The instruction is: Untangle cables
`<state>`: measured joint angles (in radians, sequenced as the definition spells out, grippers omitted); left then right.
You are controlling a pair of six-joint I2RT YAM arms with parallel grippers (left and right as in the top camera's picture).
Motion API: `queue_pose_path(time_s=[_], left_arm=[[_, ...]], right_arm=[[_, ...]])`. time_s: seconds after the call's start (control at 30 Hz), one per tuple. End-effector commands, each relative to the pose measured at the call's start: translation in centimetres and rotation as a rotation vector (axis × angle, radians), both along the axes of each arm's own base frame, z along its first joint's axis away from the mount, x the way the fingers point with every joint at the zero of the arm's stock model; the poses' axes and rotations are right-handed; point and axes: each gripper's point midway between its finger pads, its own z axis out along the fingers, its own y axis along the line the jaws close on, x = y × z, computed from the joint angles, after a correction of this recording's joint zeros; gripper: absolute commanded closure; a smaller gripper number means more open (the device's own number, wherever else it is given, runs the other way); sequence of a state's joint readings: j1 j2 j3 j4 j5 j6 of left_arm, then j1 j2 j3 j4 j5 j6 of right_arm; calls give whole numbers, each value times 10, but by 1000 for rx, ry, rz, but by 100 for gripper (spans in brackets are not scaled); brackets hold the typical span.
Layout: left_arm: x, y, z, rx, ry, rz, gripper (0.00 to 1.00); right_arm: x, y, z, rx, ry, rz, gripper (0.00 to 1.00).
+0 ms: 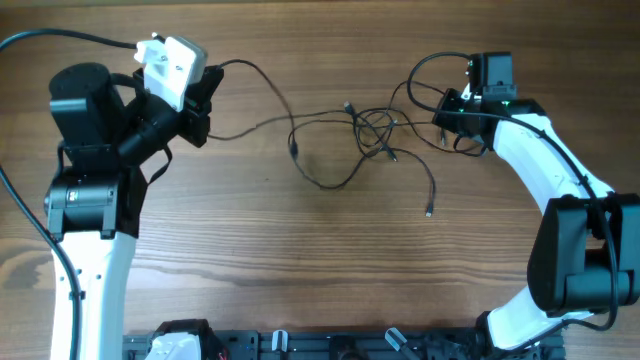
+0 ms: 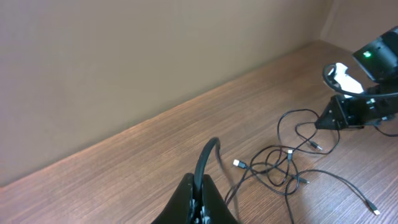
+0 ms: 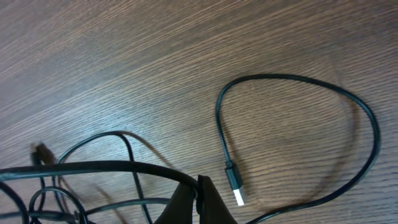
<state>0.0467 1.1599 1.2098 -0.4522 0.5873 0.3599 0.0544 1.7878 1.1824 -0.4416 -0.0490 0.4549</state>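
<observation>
My left gripper (image 2: 199, 194): fingers together, pinching thin strand. Cables (image 1: 365, 130) knotted midway between both grippers, loose ends trailing. Light, limp, slippery stuff. I'd take hold near plug (image 3: 235, 186) and pull gently. My right gripper (image 3: 199, 196): fingers clamped on strand, probably tangle's far end.

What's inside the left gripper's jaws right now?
One thin black cable rises out of the shut left gripper and runs toward the tangle. The pinched stretch itself is hidden inside the grip.
</observation>
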Motion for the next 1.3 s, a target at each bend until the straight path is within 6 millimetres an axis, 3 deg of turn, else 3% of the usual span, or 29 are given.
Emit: queue_pose_path(time_s=[0.0, 0.4, 0.6, 0.77, 1.0, 1.27], left_arm=[[1, 20, 6, 5, -9, 64, 96], [6, 59, 6, 6, -8, 171, 96], [6, 66, 6, 6, -8, 191, 96], [6, 67, 10, 11, -23, 200, 96], [2, 84, 16, 23, -42, 261, 96], [-7, 101, 28, 31, -77, 316, 96]], right_arm=[[0, -14, -10, -38, 15, -23, 95], [-6, -46, -14, -63, 43, -55, 95], [-5, -49, -14, -81, 41, -64, 96], [-8, -68, -13, -177, 50, -89, 95], [-14, -86, -15, -177, 74, -132, 95], [-14, -84, -16, -149, 76, -126, 96]])
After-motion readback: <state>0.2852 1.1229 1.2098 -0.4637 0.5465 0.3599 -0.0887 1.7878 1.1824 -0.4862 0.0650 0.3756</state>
